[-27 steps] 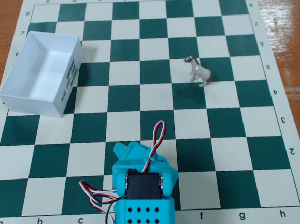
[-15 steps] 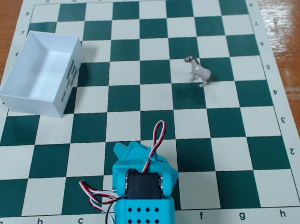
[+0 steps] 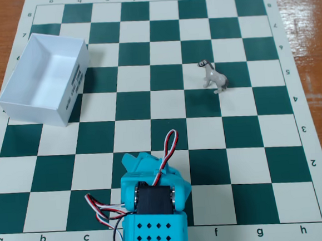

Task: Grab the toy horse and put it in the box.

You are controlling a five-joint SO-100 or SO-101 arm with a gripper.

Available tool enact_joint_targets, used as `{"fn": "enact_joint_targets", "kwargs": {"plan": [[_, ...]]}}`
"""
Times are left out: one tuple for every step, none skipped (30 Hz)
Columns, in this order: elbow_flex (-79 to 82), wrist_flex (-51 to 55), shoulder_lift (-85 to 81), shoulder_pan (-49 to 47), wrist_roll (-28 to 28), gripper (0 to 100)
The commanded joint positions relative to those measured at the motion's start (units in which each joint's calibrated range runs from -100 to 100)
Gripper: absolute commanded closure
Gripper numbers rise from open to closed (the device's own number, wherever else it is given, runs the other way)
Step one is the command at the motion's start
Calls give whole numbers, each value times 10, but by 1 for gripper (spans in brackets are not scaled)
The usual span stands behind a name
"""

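Standing upright on the chessboard (image 3: 263, 146), toy horse (image 3: 214, 76) well apart from the folded arm (image 3: 152, 202), gripper's opening hidden, cannot tell.

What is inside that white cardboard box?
Nothing visible: the white open-topped cardboard box shows a bare floor, though its near wall hides a strip. The tiny grey-white plastic horse stands outside on the chessboard.

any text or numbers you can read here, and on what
"a", "b", "c", "f", "g", "h": bottom margin of the chessboard.
"2", "3": its left margin.
"1" to "5": its right margin, upside down.
Top margin letters: upside down, "a" to "h".
Black print on the box side: too small to read.
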Motion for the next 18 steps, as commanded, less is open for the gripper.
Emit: {"fn": "enact_joint_targets", "kwargs": {"plan": [[4, 3, -4, 2, 1, 64], [4, 2, -4, 4, -1, 64], [4, 0, -4, 6, -2, 64], [4, -1, -4, 7, -4, 64], [4, -3, -4, 9, -7, 64], [4, -13, -4, 12, -15, 64], [4, -24, -1, 15, -21, 64], [3, -38, 5, 19, -29, 64], [0, -55, 12, 25, -38, 64], [-3, -66, 22, 26, -38, 64], [-8, -74, 33, 28, -42, 64], [-14, -82, 45, 29, -47, 64], [-20, -92, 58, 29, -51, 64], [-28, -105, 73, 31, -59, 64], [-37, -117, 91, 34, -67, 64], [-49, -129, 111, 36, -78, 63], [-63, -141, 131, 39, -93, 64], [-79, -150, 151, 42, -106, 64]]}}
